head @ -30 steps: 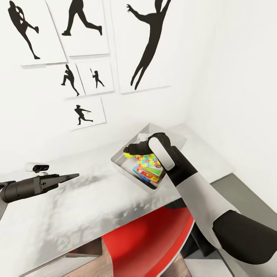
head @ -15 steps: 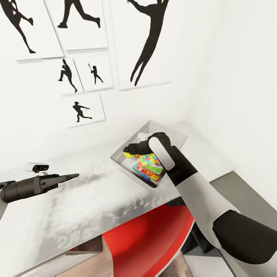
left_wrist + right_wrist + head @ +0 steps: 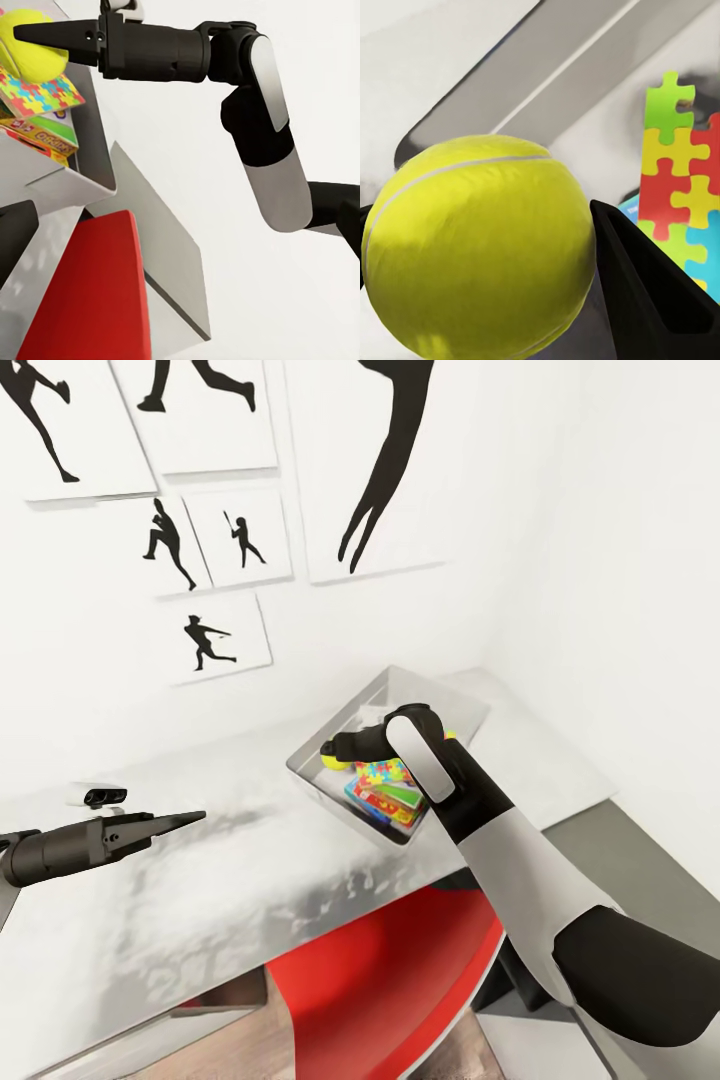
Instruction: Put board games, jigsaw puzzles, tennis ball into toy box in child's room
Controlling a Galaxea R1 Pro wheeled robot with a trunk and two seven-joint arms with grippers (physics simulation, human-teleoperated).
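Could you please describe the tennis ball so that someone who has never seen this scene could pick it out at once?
Start at the long pale grey table under the silhouette posters, then find the shallow pale grey toy box on it. Over the box, the right gripper pinches the yellow-green tennis ball between its dark fingers. Unlike the flat jigsaw puzzle and printed game boxes beneath, it is round and fuzzy.

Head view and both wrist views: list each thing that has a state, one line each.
tennis ball: held between the right gripper's fingers, over the toy box
right gripper: shut on the ball
left gripper: open, empty, above the table
toy box: open, holding a jigsaw puzzle and board games
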